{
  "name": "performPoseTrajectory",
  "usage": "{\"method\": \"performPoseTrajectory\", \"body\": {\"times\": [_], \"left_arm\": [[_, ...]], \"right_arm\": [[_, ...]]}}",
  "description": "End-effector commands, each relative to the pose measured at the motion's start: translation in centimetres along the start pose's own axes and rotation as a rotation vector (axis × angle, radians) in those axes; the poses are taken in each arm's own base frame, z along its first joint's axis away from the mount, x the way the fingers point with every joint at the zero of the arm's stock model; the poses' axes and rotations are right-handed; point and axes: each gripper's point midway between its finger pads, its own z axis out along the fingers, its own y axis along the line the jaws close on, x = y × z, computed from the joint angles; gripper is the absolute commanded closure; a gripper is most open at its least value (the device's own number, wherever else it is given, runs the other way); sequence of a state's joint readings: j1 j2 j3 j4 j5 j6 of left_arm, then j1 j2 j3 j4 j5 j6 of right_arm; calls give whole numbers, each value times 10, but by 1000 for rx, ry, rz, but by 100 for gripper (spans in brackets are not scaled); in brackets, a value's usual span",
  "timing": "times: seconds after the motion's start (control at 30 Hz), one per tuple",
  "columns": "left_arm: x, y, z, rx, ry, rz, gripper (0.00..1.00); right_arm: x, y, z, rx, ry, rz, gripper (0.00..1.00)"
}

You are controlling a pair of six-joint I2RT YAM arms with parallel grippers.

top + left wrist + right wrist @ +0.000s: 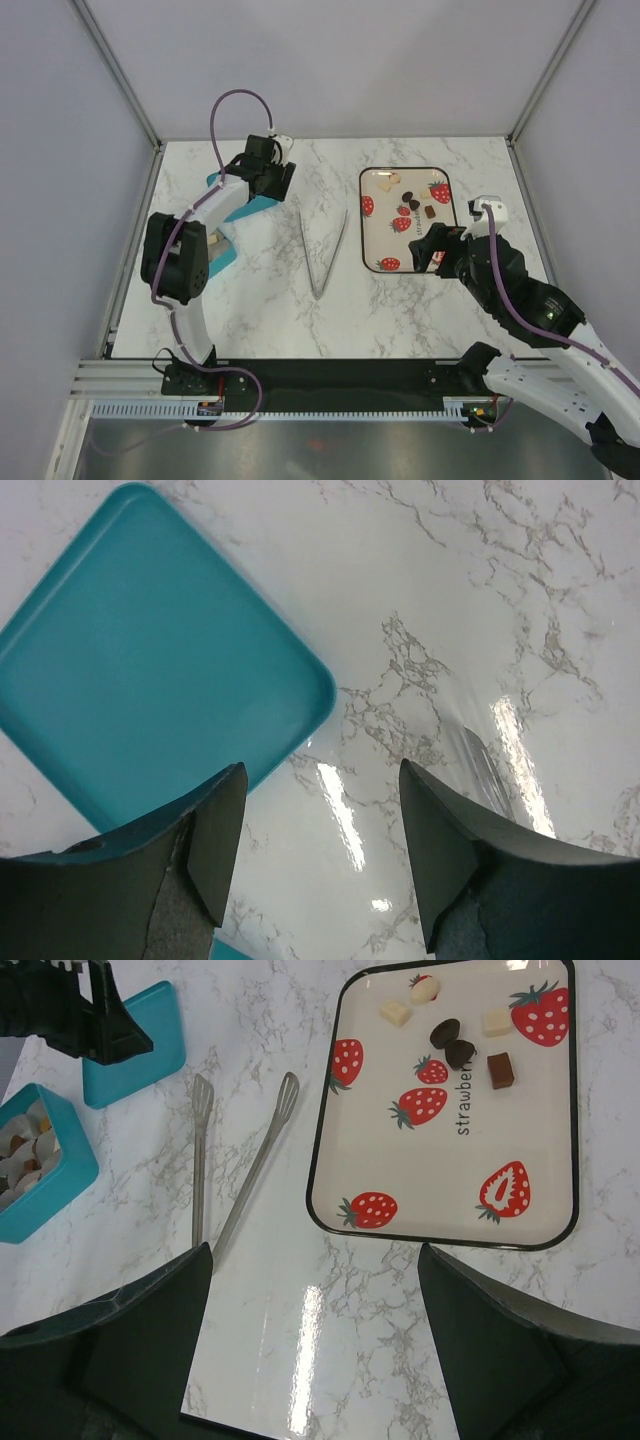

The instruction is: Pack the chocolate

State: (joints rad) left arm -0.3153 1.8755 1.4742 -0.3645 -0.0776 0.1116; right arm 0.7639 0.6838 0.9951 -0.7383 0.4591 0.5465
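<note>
Left arm reaches out to the far left of the table (400, 320). Left gripper (320, 770) points down over bare marble just beside one edge of the lid (150, 650). Its fingers are apart with nothing between them.

Right arm bends in from the right. Right gripper (315, 1255) hovers just off the tray's (440, 1190) near edge, fingers spread wide, empty.

Chocolate (460, 1053): six loose pieces at the tray's far end.
- two dark hearts close together
- a brown square beside them
- two cream squares
- a cream heart by the far rim

More pieces sit in paper cups in the box (75, 1175), which is partly under the left arm in the top view.

Tongs (250, 1170) lie in a V between lid and tray, touching neither. There is open marble between tongs and tray, and in front of the tray toward the near edge.
</note>
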Motion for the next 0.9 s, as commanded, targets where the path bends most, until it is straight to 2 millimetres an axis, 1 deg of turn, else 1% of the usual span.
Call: {"method": "performPoseTrajectory", "body": {"times": [0.0,0.03,0.07,0.13,0.17,0.27,0.4,0.47,0.5,0.53,0.57,0.63,0.7,0.77,0.8,0.83,0.87], "left_arm": [[-28,9,13,23,-68,114,31],[-26,10,18,28,-61,115,31],[-21,10,28,35,-47,123,32],[-14,13,40,35,-25,134,35],[-3,10,51,46,4,140,36],[13,8,69,55,47,145,40],[29,4,83,63,79,125,44],[31,-1,87,89,79,118,46],[36,-3,91,94,91,117,49],[39,-4,92,95,97,112,51],[41,-4,92,96,100,111,57],[45,-5,92,96,111,106,62],[45,-4,90,91,111,102,71],[43,-3,86,84,109,99,78],[42,-3,83,83,108,97,86],[36,-3,78,85,98,89,89],[30,-3,73,85,84,82,93]], "right_arm": [[-7,9,-1,-40,-28,22,8],[-7,8,-2,-37,-31,24,8],[-7,6,-2,-33,-33,24,8],[-8,4,-2,-20,-41,25,8],[-8,3,-2,-17,-44,26,8],[-7,0,0,0,-47,19,8],[-6,-2,4,21,-42,8,8],[-4,-2,7,28,-33,0,8],[-4,-1,8,28,-30,-2,8],[-3,-1,9,28,-25,-5,8],[-2,0,10,27,-23,-4,8],[-3,1,10,24,-23,1,8],[-4,3,10,16,-24,10,8],[-5,6,9,4,-29,22,8],[-5,7,9,-4,-27,26,8],[-4,8,10,-7,-25,28,8],[-5,10,11,-15,-33,34,8]]}}
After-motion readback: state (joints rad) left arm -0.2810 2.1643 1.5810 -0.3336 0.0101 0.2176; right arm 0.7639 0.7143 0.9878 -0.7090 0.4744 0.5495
